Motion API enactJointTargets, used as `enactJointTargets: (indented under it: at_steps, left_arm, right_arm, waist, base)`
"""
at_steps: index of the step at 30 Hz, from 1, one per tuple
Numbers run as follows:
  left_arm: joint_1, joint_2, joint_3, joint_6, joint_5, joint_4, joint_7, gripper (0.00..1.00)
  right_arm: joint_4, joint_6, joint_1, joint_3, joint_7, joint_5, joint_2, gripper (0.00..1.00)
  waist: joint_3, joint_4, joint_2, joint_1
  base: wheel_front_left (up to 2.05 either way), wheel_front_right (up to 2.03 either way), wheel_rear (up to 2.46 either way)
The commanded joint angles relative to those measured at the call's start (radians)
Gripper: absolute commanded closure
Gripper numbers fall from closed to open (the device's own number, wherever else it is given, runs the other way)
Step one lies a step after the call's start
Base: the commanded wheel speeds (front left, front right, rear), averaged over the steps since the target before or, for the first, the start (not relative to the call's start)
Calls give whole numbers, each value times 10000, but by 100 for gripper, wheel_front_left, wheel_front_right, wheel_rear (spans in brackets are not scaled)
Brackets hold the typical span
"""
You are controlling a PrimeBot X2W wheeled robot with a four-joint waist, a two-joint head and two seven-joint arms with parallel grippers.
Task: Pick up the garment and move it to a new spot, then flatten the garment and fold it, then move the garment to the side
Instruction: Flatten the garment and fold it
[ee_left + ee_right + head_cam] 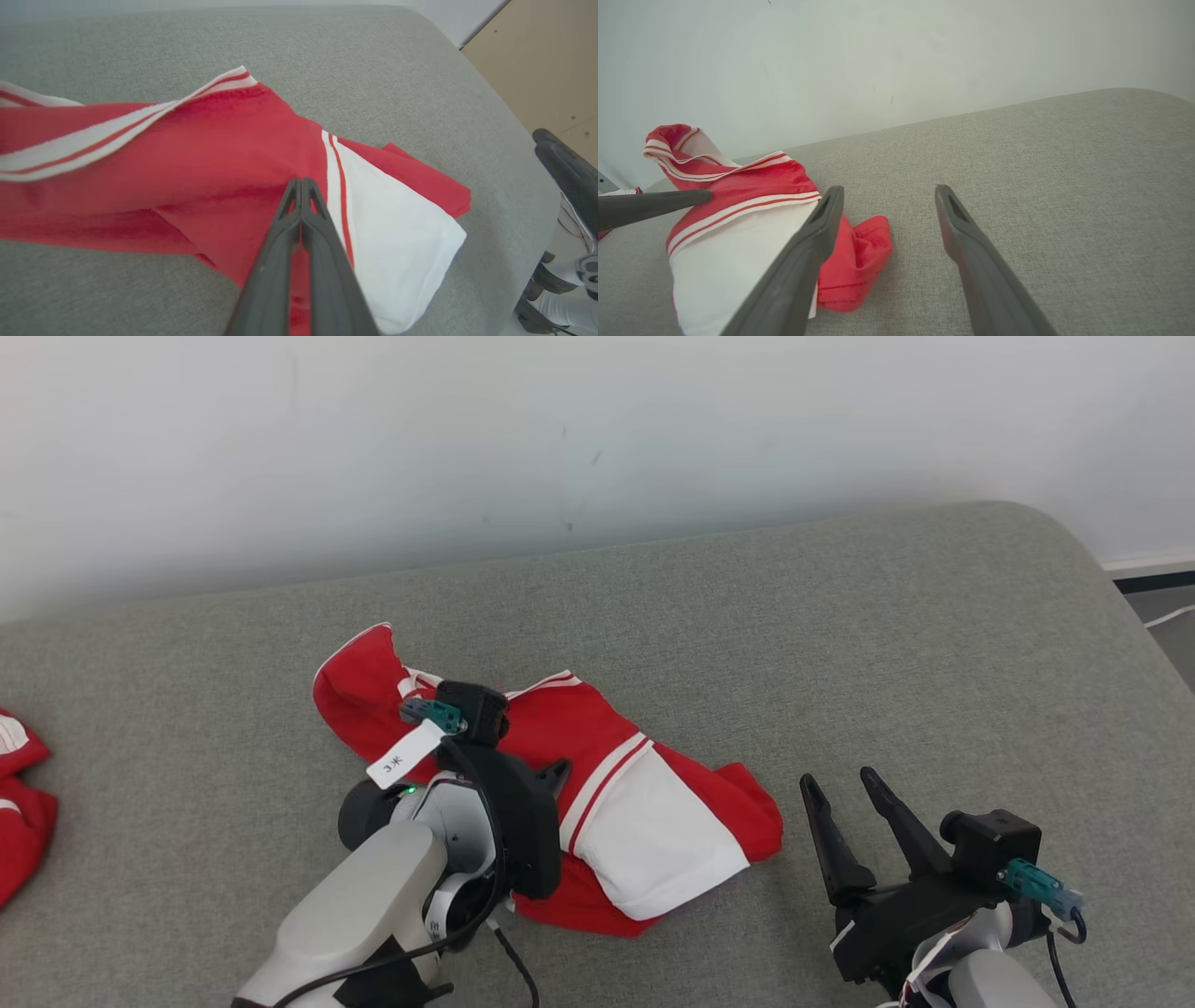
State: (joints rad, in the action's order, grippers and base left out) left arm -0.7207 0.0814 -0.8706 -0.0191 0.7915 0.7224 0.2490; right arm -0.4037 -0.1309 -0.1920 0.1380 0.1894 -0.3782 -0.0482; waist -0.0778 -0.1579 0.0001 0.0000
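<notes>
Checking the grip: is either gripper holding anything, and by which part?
Left gripper pinches the garment at its red middle, beside the stripes. Right gripper is open, holding nothing.

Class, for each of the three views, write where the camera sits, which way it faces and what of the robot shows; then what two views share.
Head view: on the head, facing forward and down at the garment on the grey cushion; left forearm, right gripper.
Left wrist view: on the left wrist, along the left gripper, shut on the garment.
Right wrist view: on the right wrist, towards the wall; open fingers.
Shared: both wrist views show the garment's white panel.
</notes>
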Motion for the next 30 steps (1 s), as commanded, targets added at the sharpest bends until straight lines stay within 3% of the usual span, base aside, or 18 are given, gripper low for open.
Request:
enactJointTargets:
  at_steps: [1, 9, 21, 30]
  left_arm:
    - [-110, -4, 89, -72, 132, 0, -153, 100]
    - [-175, -48, 110, -140, 243, 163, -156, 100]
    - [-1728, -259, 791, -443, 649, -953, -1513, 100]
    - [-3186, -303, 1160, -457, 1186, -2290, -3228, 100]
  right_arm:
    - [-47, 3, -74, 16, 53, -115, -41, 0]
    - [-138, 3, -86, 10, 58, -112, -41, 0]
    - [-169, 3, -20, 50, 0, -113, -40, 0]
    - [-296, 3, 33, 179, -3, -169, -41, 0]
  waist:
    - [24, -14, -1, 0]
    - [88, -29, -1, 0]
    - [248, 88, -1, 0]
    - [481, -182, -1, 0]
  base:
    - [0, 0, 0]
    - [0, 0, 0]
    - [0, 0, 0]
    - [0, 0, 0]
